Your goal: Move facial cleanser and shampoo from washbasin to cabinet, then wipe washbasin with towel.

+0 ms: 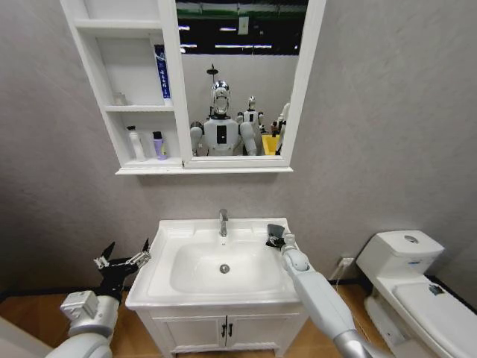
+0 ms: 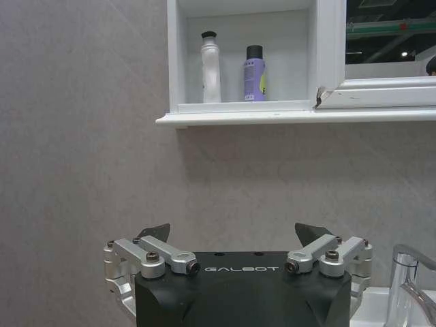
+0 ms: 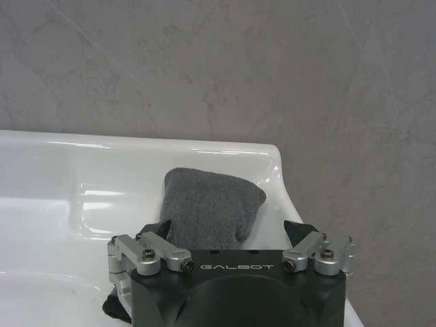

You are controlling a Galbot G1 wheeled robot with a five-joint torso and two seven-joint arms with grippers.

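Head view showed the wheeled robot facing the white washbasin (image 1: 165,277) at the lower centre of the frame, with the wall cabinet (image 1: 170,166) and its mirror at the upper left. Two bottles stood side by side on the cabinet's lowest shelf: a white bottle (image 1: 136,143) and a purple bottle with a dark cap (image 1: 159,146). No bottle was seen on the basin's rim, so the moving step appeared finished.

The right gripper (image 1: 277,239) reached over the back right corner of the basin, right of the chrome tap (image 1: 223,221), where the dark grey towel (image 1: 274,233) lay on the rim. In the right wrist view the towel (image 3: 210,206) lay between the spread fingers; whether the pads touched the cloth could not be made out, and the gripper was opening to let go of it.

The left gripper (image 1: 121,260) hung at the lower left of the head view, off the basin's left edge, its fingers spread and holding nothing.

Wiping looked to be done: the towel was being put down.
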